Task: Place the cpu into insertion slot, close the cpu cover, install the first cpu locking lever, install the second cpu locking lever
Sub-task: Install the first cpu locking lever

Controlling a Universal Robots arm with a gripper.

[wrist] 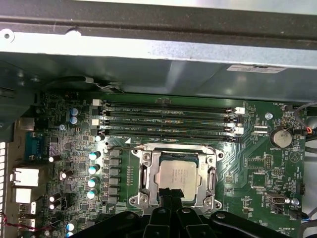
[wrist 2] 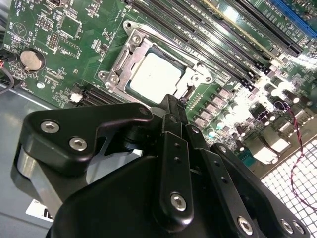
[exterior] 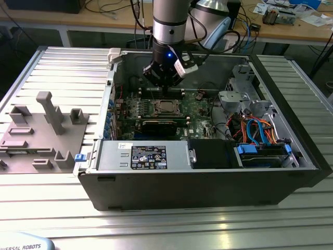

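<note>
One cpu (wrist: 175,174) already sits in the insertion slot (wrist 2: 130,85) under the lowered cpu cover (wrist: 146,173), just ahead of the end effector (wrist 2: 172,101) — fingers pinched together on nothing — so a skewed push could slip off the socket's edge and scrape the motherboard (wrist: 257,163).

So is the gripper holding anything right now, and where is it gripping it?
Nothing appears to be held. The gripper sits just above the cpu, which lies in the insertion slot with the cpu cover down around it.
</note>
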